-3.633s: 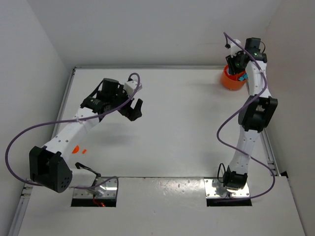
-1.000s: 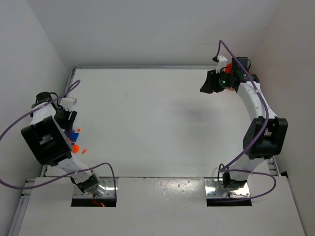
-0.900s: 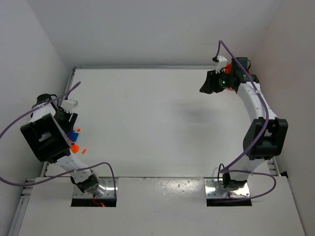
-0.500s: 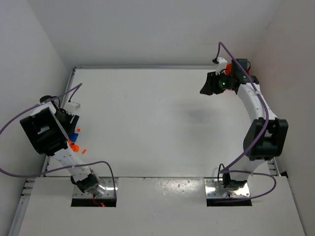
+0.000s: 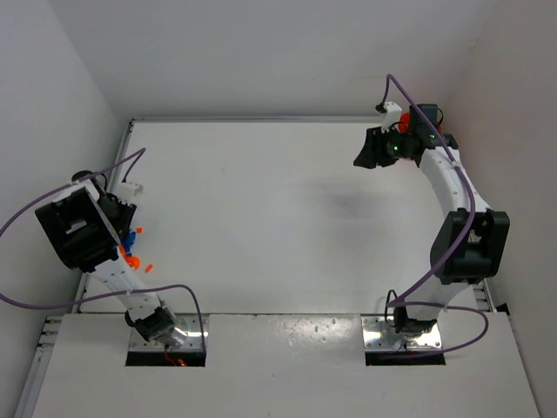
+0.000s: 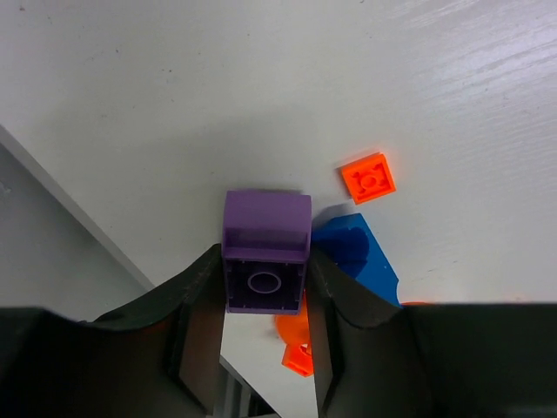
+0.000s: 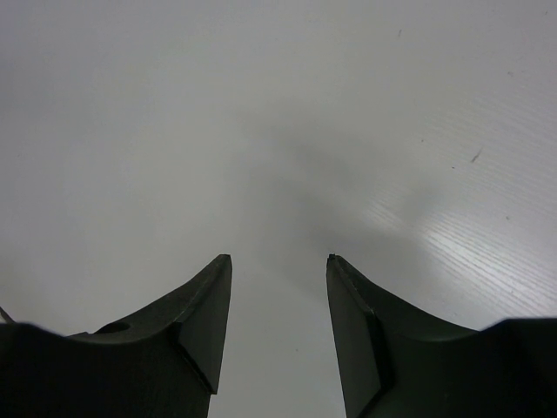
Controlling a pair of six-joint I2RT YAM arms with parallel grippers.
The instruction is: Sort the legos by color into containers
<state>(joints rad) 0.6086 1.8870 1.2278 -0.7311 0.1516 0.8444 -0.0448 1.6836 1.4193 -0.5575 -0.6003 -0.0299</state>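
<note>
left gripper (image 6: pixel 265 258) pinches a purple lego (image 6: pixel 265 228); right gripper (image 7: pixel 278 258) hangs spread above the table (image 7: pixel 278 104).

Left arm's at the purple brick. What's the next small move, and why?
Probably lift straight up: the left gripper pinches the purple brick on both sides, and the blue brick lies right beside it, so dragging sideways might knock it.
</note>
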